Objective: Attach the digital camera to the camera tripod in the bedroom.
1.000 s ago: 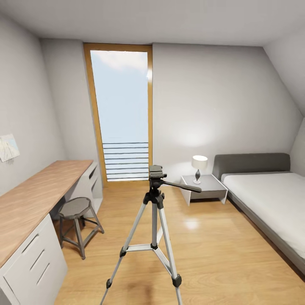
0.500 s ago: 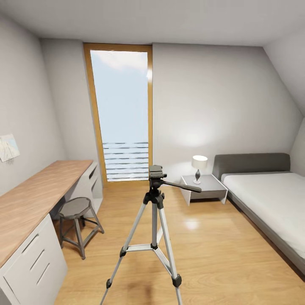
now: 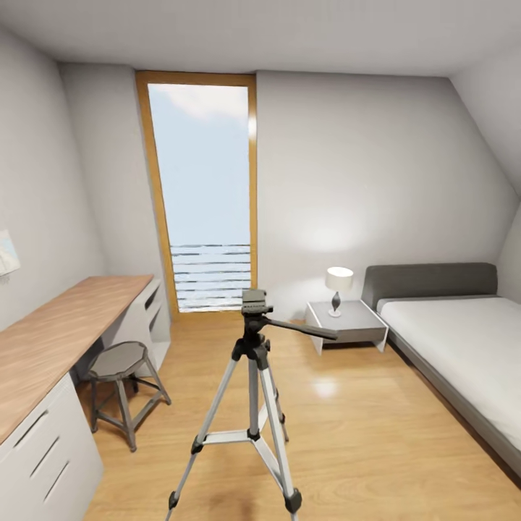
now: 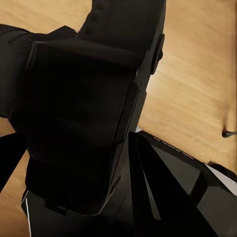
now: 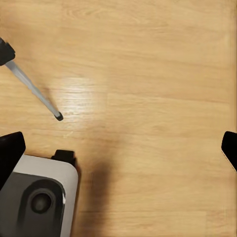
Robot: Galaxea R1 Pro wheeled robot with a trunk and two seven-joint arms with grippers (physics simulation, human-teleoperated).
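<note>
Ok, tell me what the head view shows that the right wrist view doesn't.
Head view: the tripod standing upright with its pan handle, plus the stool, desk, bed, lamp and window.
Right wrist view: the right gripper open, its fingertips wide apart above bare floor, and the grey robot base.
Both: the wood floor and a tripod leg.

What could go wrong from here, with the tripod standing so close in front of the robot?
1. A tripod foot lies near the robot's base; driving forward may knock the camera tripod over.
2. The pan handle sticks out sideways; an arm reaching for the top could catch it.
</note>
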